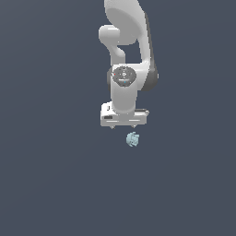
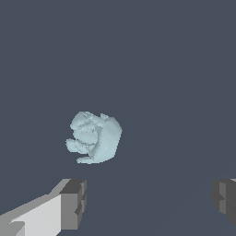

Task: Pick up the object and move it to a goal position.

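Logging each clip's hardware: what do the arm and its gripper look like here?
The arm is glossy white with rounded, bulbous links and dark grey joint seams. A dark circular cap with small markings sits on the wrist. The gripper has a flat white rectangular body. The wrist view shows blocky fingers, white with dark grey tips. No cables are visible.

Around me I see only one plain surface [image 1: 50,184], flat and dark slate-blue, filling the exterior view from edge to edge. It carries no marks, seams or edges that I can make out. The wrist view shows the same even dark surface [image 2: 184,69], uniformly lit.
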You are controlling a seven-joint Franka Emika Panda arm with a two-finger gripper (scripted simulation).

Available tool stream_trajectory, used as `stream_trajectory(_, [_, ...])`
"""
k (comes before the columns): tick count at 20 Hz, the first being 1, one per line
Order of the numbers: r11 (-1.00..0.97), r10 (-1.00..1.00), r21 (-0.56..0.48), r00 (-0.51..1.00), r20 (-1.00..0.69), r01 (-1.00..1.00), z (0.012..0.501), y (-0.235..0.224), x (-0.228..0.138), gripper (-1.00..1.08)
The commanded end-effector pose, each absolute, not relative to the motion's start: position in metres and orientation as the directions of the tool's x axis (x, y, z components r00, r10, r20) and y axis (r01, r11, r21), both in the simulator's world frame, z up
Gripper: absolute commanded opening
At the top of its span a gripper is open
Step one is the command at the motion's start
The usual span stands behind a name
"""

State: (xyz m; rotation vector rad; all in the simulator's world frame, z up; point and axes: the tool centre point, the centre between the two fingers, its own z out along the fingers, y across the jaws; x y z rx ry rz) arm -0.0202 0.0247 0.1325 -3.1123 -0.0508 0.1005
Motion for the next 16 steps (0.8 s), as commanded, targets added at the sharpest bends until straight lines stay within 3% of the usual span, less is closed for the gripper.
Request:
stream_trajectory(1, [-0.999, 0.033, -0.028, 0.997, -0.064, 0.031, 0.133, 0.024, -0.02, 1.0])
stream_trajectory(16, [-0.996, -0.087, -0.012, 0.995, -0.04, -0.087, 0.115, 0.046, -0.014, 1.0])
